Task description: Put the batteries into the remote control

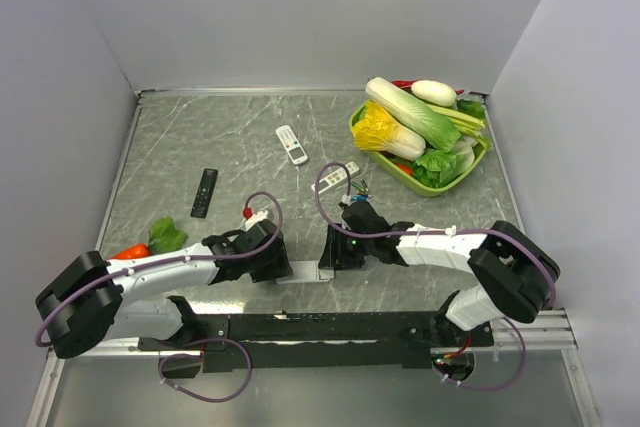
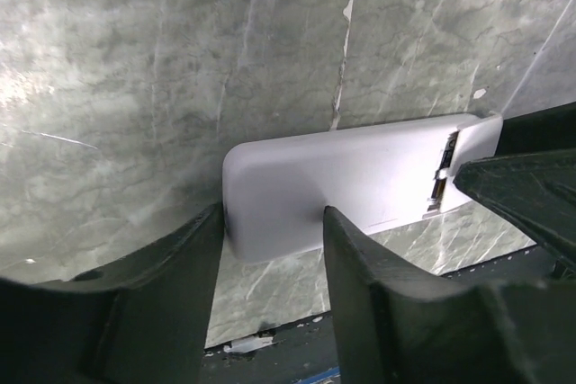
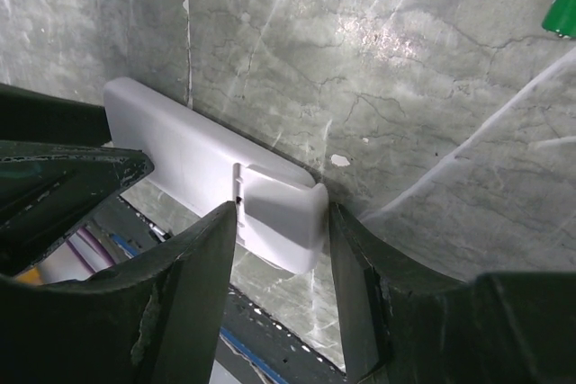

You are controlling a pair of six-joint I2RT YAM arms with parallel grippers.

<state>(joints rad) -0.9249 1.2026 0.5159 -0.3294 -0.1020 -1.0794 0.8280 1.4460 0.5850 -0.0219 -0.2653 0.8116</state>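
The white remote control [image 2: 360, 177] sits to the near left of the green vegetable basket [image 1: 468, 175], its back face showing and one end in each gripper. The left gripper [image 2: 273, 222] is clamped on the plain end, the right gripper [image 3: 281, 218] on the battery-cover end. The batteries [image 1: 359, 187] lie on the desk [image 1: 200, 137] just left of the basket.
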